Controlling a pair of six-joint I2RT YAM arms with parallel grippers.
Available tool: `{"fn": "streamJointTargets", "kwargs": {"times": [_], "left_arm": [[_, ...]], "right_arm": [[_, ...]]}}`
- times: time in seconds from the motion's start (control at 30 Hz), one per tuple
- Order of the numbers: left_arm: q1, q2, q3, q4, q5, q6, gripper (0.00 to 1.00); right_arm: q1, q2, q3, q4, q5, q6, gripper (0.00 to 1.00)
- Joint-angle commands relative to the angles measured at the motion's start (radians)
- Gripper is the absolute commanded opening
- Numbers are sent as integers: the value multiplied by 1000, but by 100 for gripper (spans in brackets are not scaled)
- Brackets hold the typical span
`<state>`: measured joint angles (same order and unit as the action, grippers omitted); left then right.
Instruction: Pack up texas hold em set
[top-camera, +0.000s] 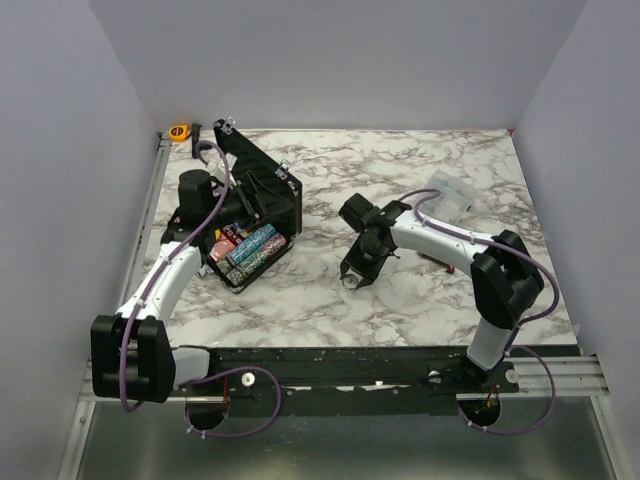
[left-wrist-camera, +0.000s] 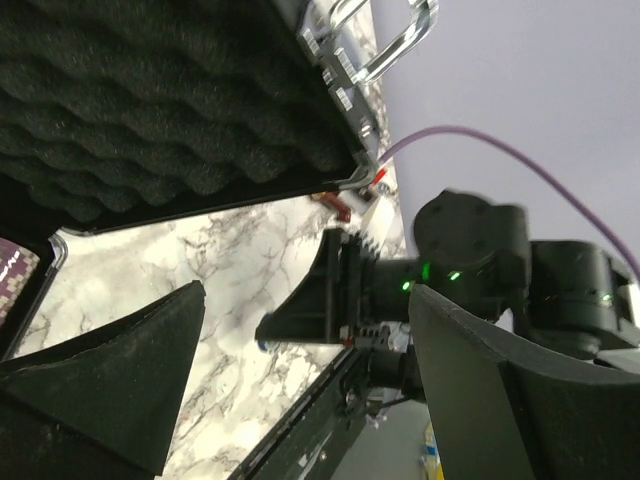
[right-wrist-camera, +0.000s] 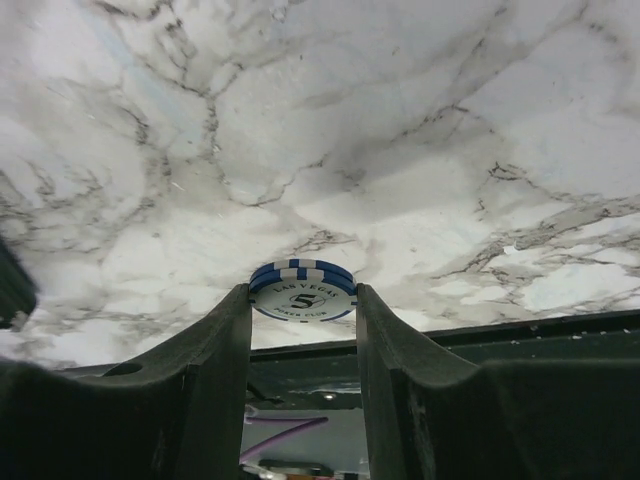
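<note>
The texas hold em set's black case (top-camera: 262, 205) stands open at the table's left. Its foam-lined lid (left-wrist-camera: 150, 100) is raised, with the silver handle (left-wrist-camera: 385, 40) showing at its edge. Rows of multicoloured chips (top-camera: 250, 250) lie in the base. My left gripper (top-camera: 240, 200) hangs open by the lid, and nothing is between its fingers (left-wrist-camera: 305, 300). To the right of the case, my right gripper (top-camera: 352, 280) is low over the marble. It is shut on a stack of two blue-and-white chips (right-wrist-camera: 301, 283), pinched edge to edge at the fingertips (right-wrist-camera: 303, 295).
A clear plastic bag (top-camera: 450, 190) lies at the back right, behind the right arm. An orange tape measure (top-camera: 179, 131) sits in the far left corner. The table's dark front rail (top-camera: 330, 355) runs just beyond the right gripper. Grey walls close in three sides.
</note>
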<state>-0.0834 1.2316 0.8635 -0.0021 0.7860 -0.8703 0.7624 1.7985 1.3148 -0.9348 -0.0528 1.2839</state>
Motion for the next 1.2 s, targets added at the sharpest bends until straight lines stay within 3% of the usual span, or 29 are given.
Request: {"fn": "streamJointTargets", "kwargs": {"times": [0.0, 0.23, 0.53, 0.87, 0.97, 1.07, 1.17], "left_arm": [[-66, 47, -49, 120, 35, -38, 81], [-185, 122, -73, 158, 19, -28, 77], [-315, 106, -128, 215, -93, 6, 72], [-341, 34, -221, 326, -178, -15, 61], [-343, 55, -211, 354, -144, -19, 61], [-343, 90, -186, 370, -100, -26, 49], [-343, 113, -171, 375, -80, -31, 48]], "right_arm": [[-52, -62, -66, 127, -57, 33, 1], [-77, -110, -69, 220, -67, 90, 1], [-88, -126, -14, 252, -66, 187, 1], [-103, -175, -6, 326, -72, 249, 1], [-103, -177, 4, 349, -98, 248, 1], [-103, -178, 6, 372, -125, 255, 1], [-102, -187, -3, 393, -135, 268, 1]]}}
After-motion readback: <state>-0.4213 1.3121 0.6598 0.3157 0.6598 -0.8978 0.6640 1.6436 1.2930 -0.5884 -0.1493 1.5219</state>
